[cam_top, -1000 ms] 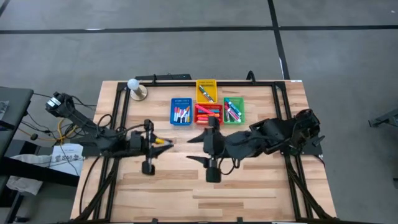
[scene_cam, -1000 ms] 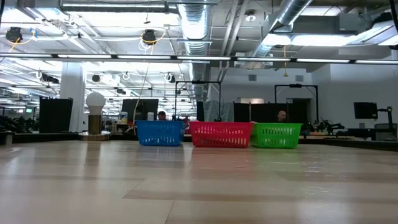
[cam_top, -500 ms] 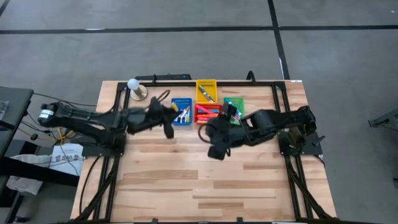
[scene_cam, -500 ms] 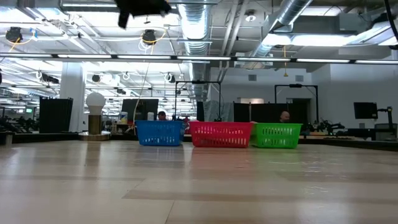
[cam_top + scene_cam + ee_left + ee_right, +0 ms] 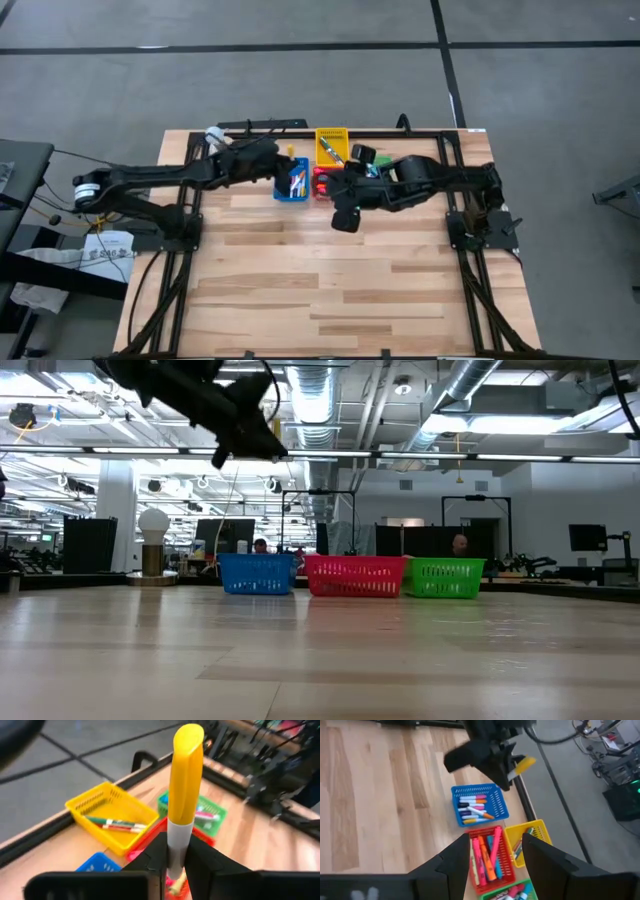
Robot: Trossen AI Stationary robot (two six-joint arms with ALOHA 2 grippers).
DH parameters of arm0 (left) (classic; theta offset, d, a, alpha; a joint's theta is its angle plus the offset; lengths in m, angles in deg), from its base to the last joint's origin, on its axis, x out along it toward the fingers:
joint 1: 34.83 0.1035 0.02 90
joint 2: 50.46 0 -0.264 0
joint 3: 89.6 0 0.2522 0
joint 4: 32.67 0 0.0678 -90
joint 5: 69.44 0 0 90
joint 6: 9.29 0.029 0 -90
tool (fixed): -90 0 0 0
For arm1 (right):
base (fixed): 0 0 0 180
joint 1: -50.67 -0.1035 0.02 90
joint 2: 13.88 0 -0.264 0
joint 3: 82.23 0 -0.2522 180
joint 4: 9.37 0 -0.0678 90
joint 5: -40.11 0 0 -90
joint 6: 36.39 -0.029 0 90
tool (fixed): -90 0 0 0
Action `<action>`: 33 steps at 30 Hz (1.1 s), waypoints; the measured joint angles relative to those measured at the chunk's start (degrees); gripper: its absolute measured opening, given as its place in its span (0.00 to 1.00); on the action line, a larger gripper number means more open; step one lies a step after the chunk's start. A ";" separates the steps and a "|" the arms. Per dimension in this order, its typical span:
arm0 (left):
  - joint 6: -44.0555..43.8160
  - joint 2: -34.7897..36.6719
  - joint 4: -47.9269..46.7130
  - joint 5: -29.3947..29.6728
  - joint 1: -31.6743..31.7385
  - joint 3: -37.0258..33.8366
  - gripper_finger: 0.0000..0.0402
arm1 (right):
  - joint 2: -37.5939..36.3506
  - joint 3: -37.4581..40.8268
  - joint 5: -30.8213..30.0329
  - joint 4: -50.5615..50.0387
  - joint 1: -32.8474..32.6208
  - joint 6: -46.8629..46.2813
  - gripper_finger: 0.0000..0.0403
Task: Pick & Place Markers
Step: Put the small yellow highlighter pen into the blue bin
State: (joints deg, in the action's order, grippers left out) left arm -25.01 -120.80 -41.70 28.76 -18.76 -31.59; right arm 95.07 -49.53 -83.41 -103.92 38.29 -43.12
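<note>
Left gripper (image 5: 176, 865) has swung from mid-table to above the blue bin (image 5: 291, 180), fingers clamped on the yellow marker (image 5: 182, 795). Right gripper (image 5: 496, 862) has moved over the red bin (image 5: 487, 857), fingers apart, holding nothing. Blue bin sits just below, so drop-off looks close.

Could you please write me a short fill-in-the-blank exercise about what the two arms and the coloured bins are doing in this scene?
1. The left tool is shut on a white-barrelled marker with a ____ cap.
2. The square yellow plastic bin holds ____ markers.
3. In the low view, the square red plastic bin stands between the blue bin and the ____ bin.
4. The right tool has its jaws ____.

Missing words: yellow; two; green; open
</note>
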 joint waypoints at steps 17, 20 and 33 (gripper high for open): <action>-10.19 -15.51 -0.04 -7.21 6.34 0.00 0.12 | 0.00 0.00 8.96 1.67 6.56 8.33 0.42; -12.23 -16.28 -0.04 -8.65 6.06 -0.02 0.13 | 0.00 0.00 9.72 1.68 7.21 8.94 0.42; -14.37 -16.42 -0.04 -8.47 5.95 -0.02 0.19 | 0.00 0.00 14.04 1.99 9.60 11.50 0.42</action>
State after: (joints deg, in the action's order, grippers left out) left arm -39.38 -137.22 -41.74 20.29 -12.81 -31.61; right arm 95.07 -49.53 -69.36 -101.94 47.89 -31.62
